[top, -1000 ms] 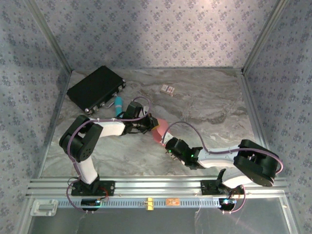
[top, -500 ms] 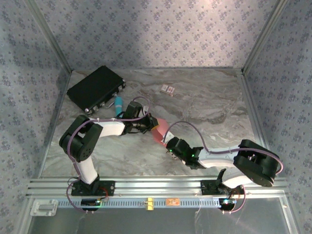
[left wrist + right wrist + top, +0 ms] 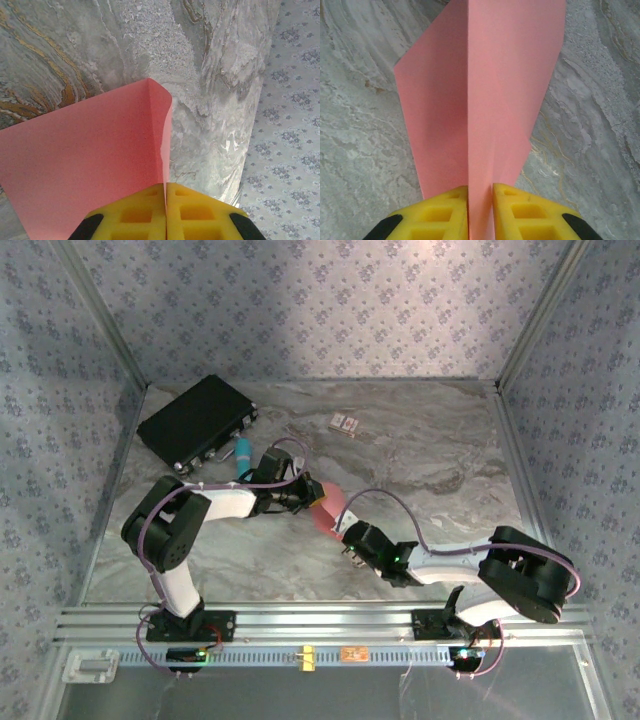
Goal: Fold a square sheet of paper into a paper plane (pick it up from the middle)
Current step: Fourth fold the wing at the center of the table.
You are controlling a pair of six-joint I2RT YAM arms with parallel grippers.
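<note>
at the centre of the marbled grey tabletop (image 3: 430, 460), the square sheet of paper (image 3: 326, 508) is held between both tools. it is thin, matt, salmon-pink and bent along one sharp straight crease. the left tool (image 3: 166, 215) is clamped on one edge, its yellow pads pressed together. the right tool (image 3: 480, 215) is closing its pads around the creased part. both arms reach low and converge on the sheet.

L gripper (image 3: 165, 194) clamped, R gripper (image 3: 480, 194) closing
</note>
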